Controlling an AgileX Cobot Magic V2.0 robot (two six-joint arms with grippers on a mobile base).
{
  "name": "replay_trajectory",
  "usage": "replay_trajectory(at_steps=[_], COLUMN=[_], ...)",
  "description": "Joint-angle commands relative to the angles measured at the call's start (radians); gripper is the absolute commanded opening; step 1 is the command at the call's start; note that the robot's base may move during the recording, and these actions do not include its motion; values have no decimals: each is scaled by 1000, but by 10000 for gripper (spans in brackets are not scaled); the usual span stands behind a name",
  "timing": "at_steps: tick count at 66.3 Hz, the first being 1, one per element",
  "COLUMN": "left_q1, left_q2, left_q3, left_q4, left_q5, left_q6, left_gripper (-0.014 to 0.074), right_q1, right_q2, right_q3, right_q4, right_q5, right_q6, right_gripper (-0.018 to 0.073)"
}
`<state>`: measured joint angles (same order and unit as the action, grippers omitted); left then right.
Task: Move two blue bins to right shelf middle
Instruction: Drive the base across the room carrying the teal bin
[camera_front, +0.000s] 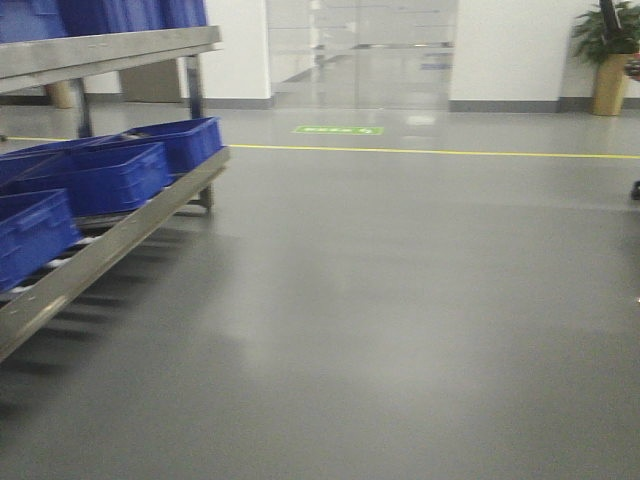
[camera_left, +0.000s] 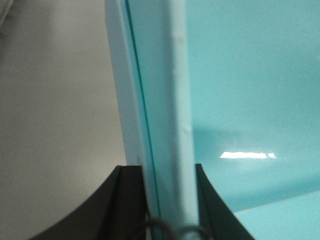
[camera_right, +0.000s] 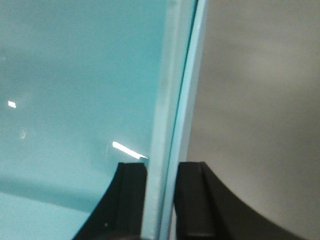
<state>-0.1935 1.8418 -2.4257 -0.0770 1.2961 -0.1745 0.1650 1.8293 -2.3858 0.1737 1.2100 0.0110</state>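
Note:
In the left wrist view, my left gripper (camera_left: 169, 170) is shut on the left wall of a blue bin (camera_left: 165, 95), which looks pale turquoise up close. My right gripper (camera_right: 161, 167) is shut on the opposite wall of that bin (camera_right: 172, 85). The glossy inside of the bin fills the inner half of both wrist views. The held bin and both grippers are out of the front view. There, a metal shelf (camera_front: 120, 240) stands at the left. Several dark blue bins (camera_front: 110, 175) sit on its lower level and more (camera_front: 100, 15) on top. I cannot tell whether it is the right shelf.
Grey floor stretches ahead and to the right. A yellow line (camera_front: 430, 152) and a green floor mark (camera_front: 338, 130) cross the far floor before glass doors (camera_front: 360, 50). A potted plant (camera_front: 610, 60) stands at the back right.

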Motion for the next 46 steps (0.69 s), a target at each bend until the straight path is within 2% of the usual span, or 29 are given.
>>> replay_trajectory(at_steps=[1,46], left_q1=[-3,-3], left_q2=[-21,-21], left_q3=[-18,-18], left_q4=[-49,-49], left_q5=[-93,-93], left_q6=[15,15], left_gripper=[-111,-111], right_q1=[6,6], right_q2=[-18,-18], right_q3=[-15,-15], right_q4=[54,54], right_q5=[-74,-76], right_q6=[-18,-18], right_gripper=[-154,-154])
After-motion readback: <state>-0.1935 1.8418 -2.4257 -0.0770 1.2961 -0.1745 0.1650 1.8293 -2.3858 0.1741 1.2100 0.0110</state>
